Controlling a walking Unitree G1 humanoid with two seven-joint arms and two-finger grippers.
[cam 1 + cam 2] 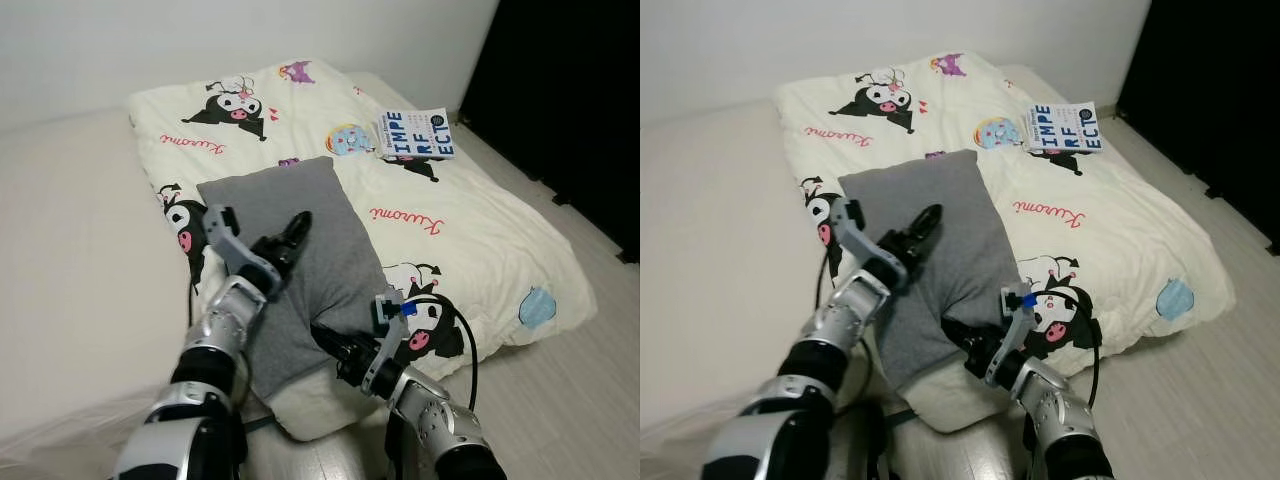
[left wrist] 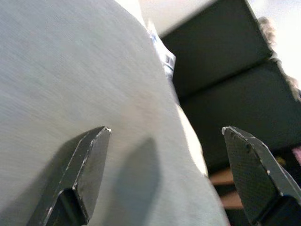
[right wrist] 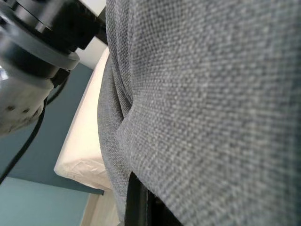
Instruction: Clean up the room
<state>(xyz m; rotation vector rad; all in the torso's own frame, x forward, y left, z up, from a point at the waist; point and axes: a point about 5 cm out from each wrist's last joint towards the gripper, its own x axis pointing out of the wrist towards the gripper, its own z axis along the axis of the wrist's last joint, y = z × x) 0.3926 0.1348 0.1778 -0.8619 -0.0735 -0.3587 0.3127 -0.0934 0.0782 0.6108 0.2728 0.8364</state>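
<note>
A grey pillow (image 1: 335, 255) lies on a cream cartoon-print blanket (image 1: 470, 230) spread over the bed. My left gripper (image 1: 296, 232) hovers open just above the pillow's middle; in the left wrist view its fingers (image 2: 87, 165) stand wide apart over the grey cloth. At the pillow's near edge my right gripper (image 1: 330, 343) is shut on the bunched grey fabric (image 3: 211, 94), its fingertips hidden in the folds. A book (image 1: 417, 133) with large blue letters rests on the blanket at the far right.
The bare cream mattress (image 1: 80, 250) stretches to the left of the blanket. A cream blanket corner (image 1: 310, 405) sticks out under the grey pillow. Pale wood floor (image 1: 560, 400) runs along the right, with a dark piece of furniture beyond it.
</note>
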